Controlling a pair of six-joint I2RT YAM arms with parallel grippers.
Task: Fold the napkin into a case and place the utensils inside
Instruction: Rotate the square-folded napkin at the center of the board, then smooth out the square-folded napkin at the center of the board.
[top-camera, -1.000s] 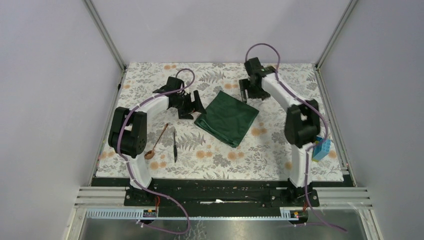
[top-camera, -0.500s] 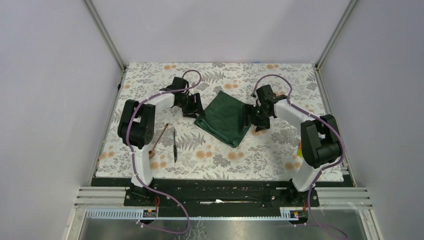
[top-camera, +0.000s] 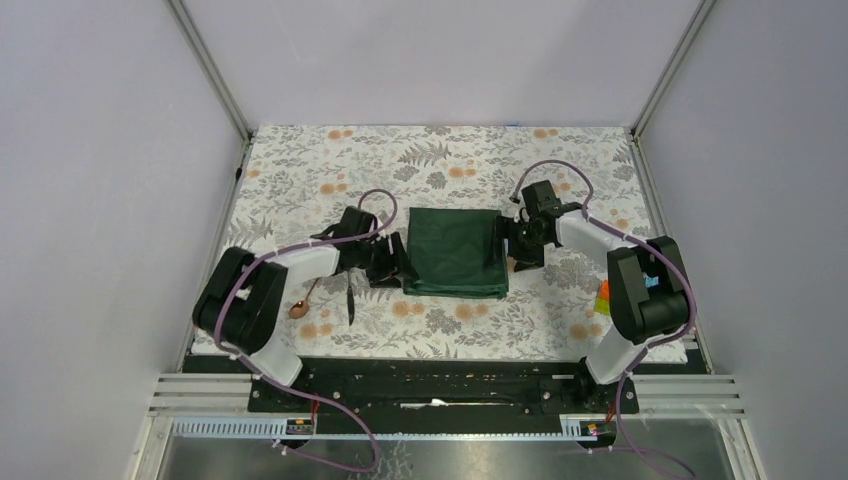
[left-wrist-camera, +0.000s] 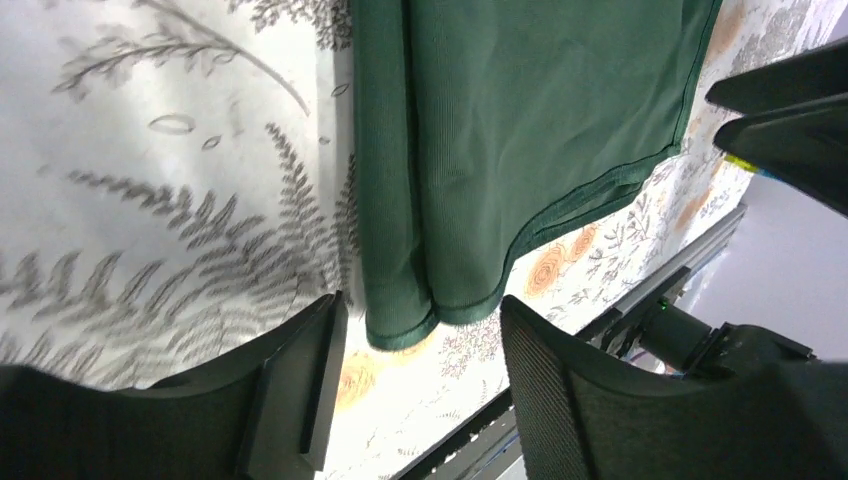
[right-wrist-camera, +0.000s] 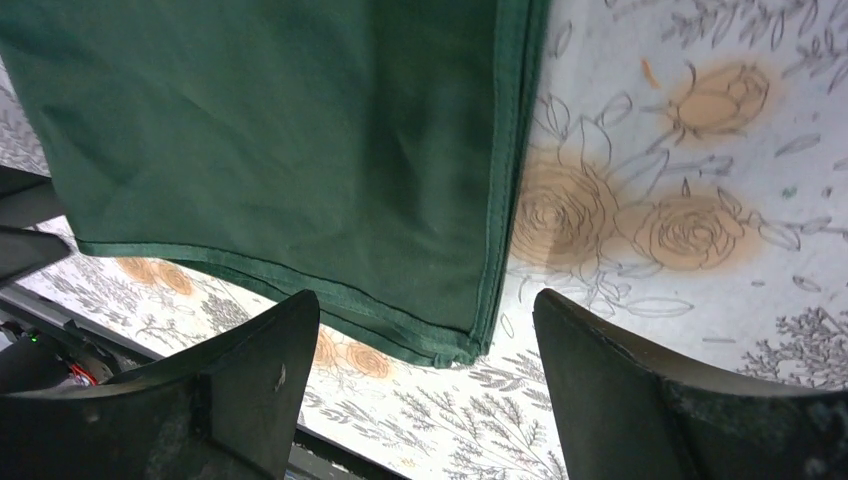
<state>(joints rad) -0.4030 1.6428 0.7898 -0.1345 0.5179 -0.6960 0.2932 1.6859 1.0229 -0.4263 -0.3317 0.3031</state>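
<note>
— Left pincer (left-wrist-camera: 420, 305)?
— Spread, its fingers astride a corner on the left edge of the napkin (top-camera: 455, 250), not pinching it.
— Right pincer (right-wrist-camera: 425, 300)?
— Spread wide at the napkin's right edge.
— Beyond them?
— The green cloth lies folded flat mid-desk (top-camera: 330, 170); spoon (top-camera: 299, 309) and knife (top-camera: 351, 300) lie left of it.

No text, label, brand or number can be read in any view. The napkin (top-camera: 455, 252) is plain dark green cloth with no tag or print showing, and the tablecloth (top-camera: 300, 170) bears only grey ferns and orange flowers (a printed pattern, no lettering).
</note>
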